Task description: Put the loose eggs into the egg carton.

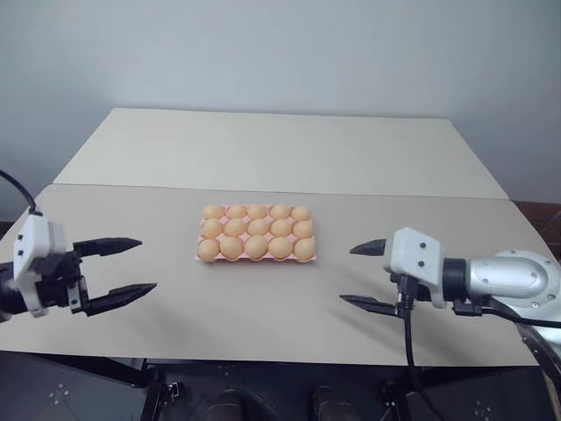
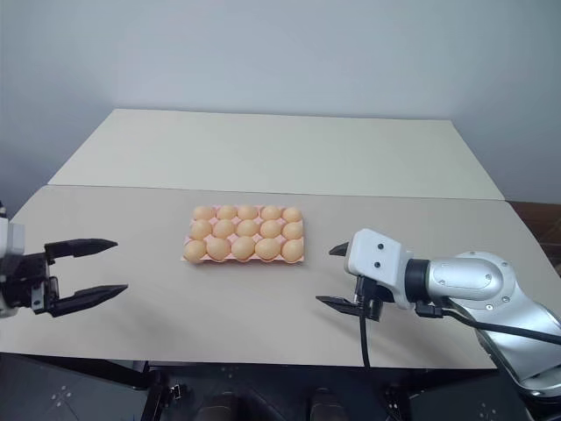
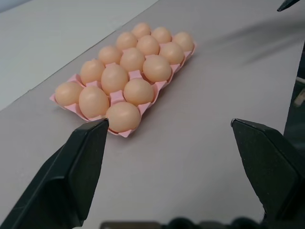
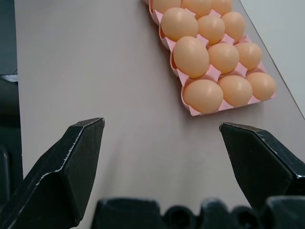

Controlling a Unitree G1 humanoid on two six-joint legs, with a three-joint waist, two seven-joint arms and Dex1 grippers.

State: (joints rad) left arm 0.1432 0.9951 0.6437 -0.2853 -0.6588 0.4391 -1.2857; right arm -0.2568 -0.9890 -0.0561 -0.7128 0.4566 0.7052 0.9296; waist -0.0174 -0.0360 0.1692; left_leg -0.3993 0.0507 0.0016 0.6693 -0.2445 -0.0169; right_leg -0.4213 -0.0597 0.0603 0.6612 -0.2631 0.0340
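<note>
Smooth tan eggs (image 1: 256, 230) fill every cup of the pink moulded egg carton (image 1: 199, 257) mid-table (image 1: 131, 219); left gripper (image 1: 123, 268) and right gripper (image 1: 361, 276) flank it, wide open, empty.

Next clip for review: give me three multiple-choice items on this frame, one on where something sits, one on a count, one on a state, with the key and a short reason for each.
1. Where is the egg carton?
A. On the table, between the two grippers
B. Held in the left gripper
C. At the table's far edge

2. How many carton cups hold eggs?
A. Eleven
B. Thirteen
C. Fifteen

3. How do both grippers' fingers stand?
A. Shut on an egg
B. Spread open, holding nothing
C. Shut, holding nothing

Key: 1 A, it lies on the table between the left gripper and right gripper. 2 C, three rows of five, all filled. 3 B, a clear gap shows between each pair.
</note>
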